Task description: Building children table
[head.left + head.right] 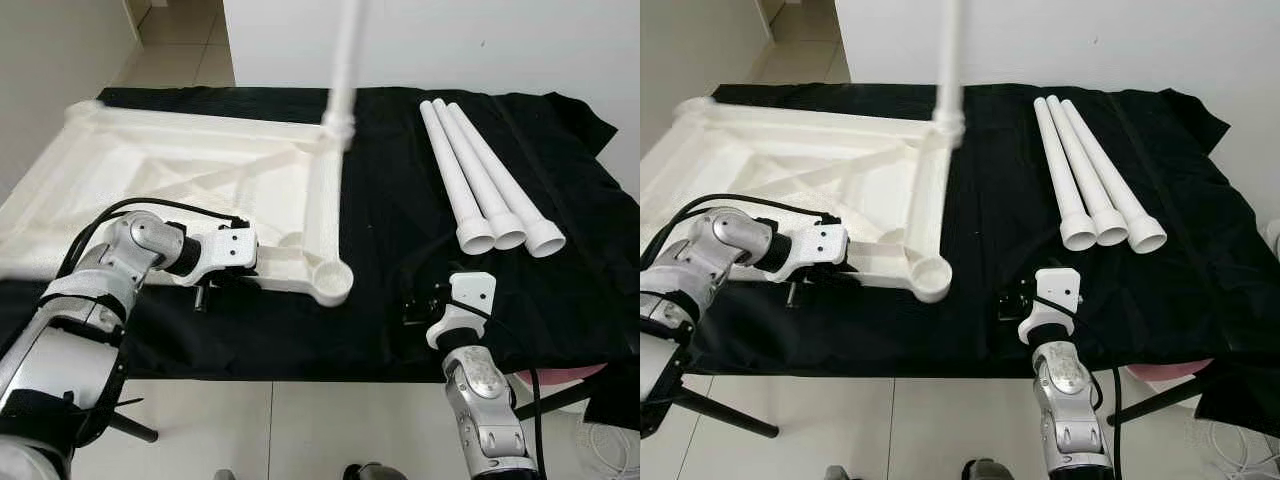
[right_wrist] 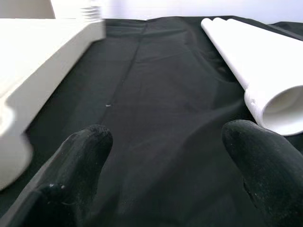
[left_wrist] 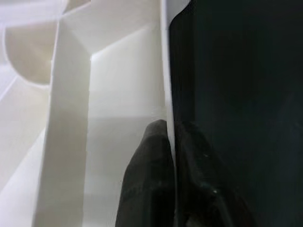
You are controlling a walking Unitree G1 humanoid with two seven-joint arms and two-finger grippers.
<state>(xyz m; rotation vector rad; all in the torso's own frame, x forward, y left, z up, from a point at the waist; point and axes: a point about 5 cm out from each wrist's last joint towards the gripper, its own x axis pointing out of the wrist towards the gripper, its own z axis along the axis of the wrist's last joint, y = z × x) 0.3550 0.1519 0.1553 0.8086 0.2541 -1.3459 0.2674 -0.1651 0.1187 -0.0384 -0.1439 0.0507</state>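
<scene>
- White plastic tabletop [image 1: 190, 180], upside down on the black cloth [image 1: 400, 200], lies with its ribbed underside up.
- One white leg [image 1: 345, 60] stands upright in the tabletop's far right corner socket.
- Three loose white tube legs [image 1: 480, 180] lie side by side, flared ends toward the robot.
- Left gripper [image 3: 170, 156] is clamped on the tabletop's near edge wall.
- Right gripper [image 2: 170, 156] hovers over the cloth, fingers spread wide apart.
</scene>
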